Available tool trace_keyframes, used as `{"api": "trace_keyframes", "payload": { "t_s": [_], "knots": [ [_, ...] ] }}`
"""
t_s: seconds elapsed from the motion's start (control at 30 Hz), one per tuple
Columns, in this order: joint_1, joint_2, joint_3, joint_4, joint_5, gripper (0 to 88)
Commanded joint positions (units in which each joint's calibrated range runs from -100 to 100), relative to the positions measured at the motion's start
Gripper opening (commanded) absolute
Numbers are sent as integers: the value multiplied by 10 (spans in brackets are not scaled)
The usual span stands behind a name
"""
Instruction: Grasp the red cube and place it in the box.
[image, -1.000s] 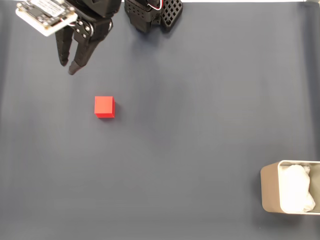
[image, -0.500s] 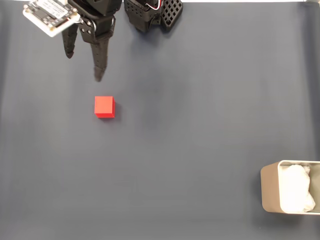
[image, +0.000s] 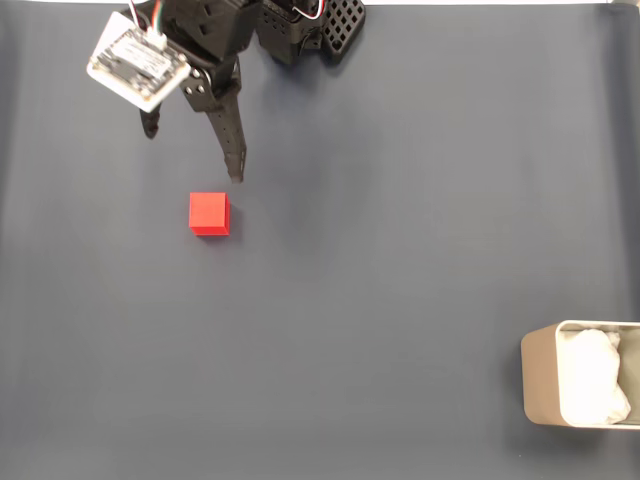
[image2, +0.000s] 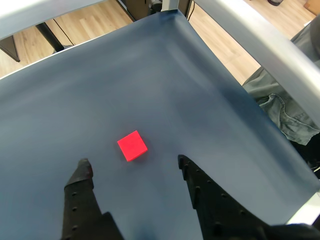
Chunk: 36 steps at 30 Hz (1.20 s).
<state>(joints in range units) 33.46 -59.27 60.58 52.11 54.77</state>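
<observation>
We see the red cube (image: 209, 213) alone on the dark blue cloth (image: 400, 250), nothing near it. The gripper (image: 193, 152) hovers just above it in the fixed view, fingers spread wide; in the wrist view the cube (image2: 132, 145) sits ahead, between the two fingertips (image2: 84, 167). The box (image: 580, 388) stands well apart at the lower right edge, with open cloth between. Beyond the cloth's edge we see wooden floor (image2: 80, 25).

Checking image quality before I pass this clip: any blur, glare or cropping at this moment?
Fixed view: even, soft light, red cube sharp; box cropped by the right edge. Wrist view: cube crisp, gripper fingers slightly soft at the bottom edge, no glare on the dark mat.
</observation>
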Motion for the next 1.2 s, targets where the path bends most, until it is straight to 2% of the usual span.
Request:
{"api": "trace_keyframes", "payload": {
  "t_s": [0.0, 0.5, 1.17],
  "knots": [
    [-10, -11, 11, -37, 9, 417],
    [-34, -8, 121, -118, 18, 441],
    [-32, 146, 122, -241, -2, 486]
  ]
}}
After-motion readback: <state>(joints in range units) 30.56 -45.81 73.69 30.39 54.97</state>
